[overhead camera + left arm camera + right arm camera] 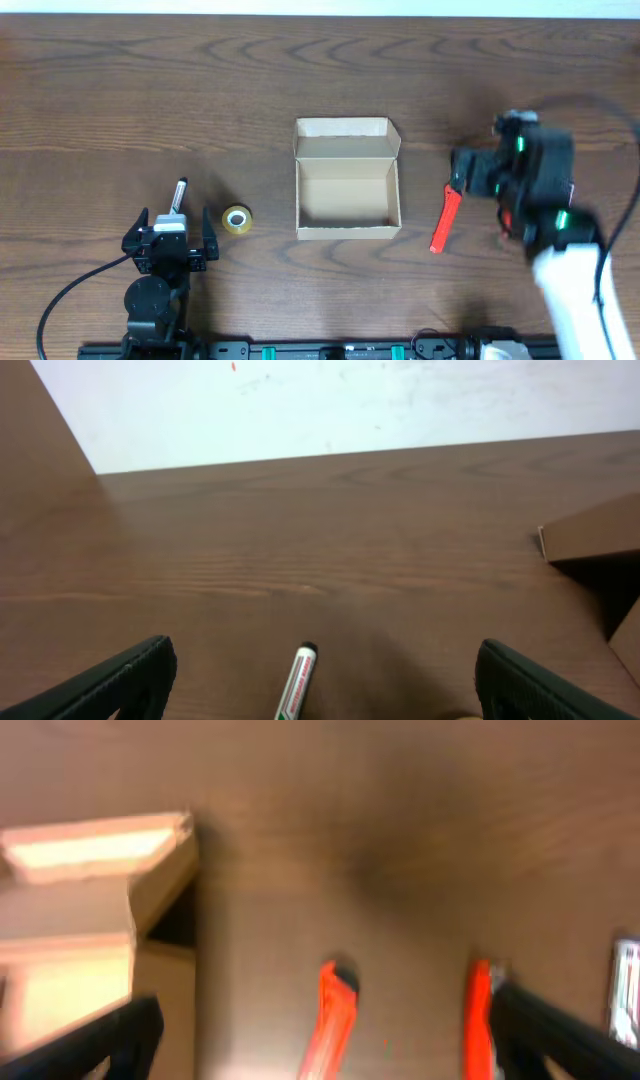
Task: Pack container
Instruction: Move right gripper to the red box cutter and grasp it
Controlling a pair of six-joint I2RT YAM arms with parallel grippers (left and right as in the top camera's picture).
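The container (346,195) sits open at mid-table, lid flap raised on its far side. Left of it, the left gripper (171,228) is spread around a white marker (179,193). On the right, the right gripper (320,1020) is spread above a red marker (445,219).

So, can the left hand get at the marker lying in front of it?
Probably yes. The left hand is open, and the marker lies on the table just ahead of it with nothing between. The tape roll sits off to one side, apart from it.
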